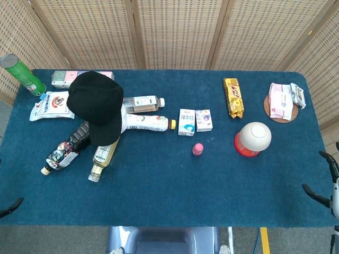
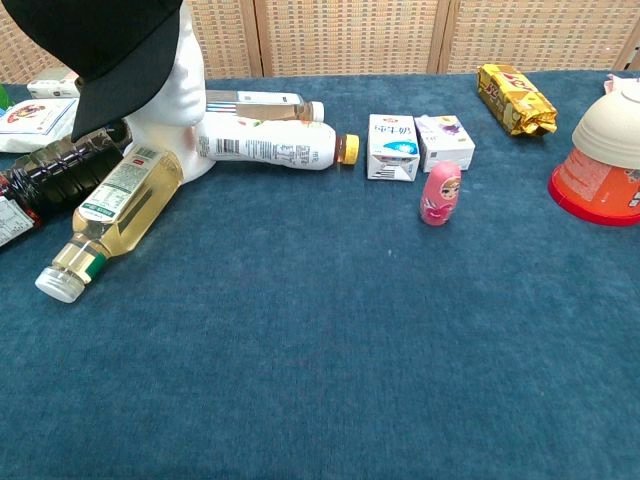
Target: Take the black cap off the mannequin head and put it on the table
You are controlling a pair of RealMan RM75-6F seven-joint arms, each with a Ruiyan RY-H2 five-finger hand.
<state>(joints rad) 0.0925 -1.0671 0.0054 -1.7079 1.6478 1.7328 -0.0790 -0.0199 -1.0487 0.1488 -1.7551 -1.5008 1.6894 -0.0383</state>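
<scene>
Black cap (image 1: 96, 103) on mannequin head (image 2: 172, 95), desk (image 1: 175, 180) at 10 o'clock. Right hand (image 1: 326, 185) at 4 o'clock edge, fingers apart, holding nothing. Left hand (image 1: 10, 206): only a tip visible, state unclear.

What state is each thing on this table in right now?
black cap: on the mannequin head.
Pale bottle: lying down, capped.
White bottle: lying down.
Pink doll: upright.
Instant noodle cup: upside down, a bowl upturned over it.
Right robot hand: at the table edge, holding nothing, fingers apart.
</scene>
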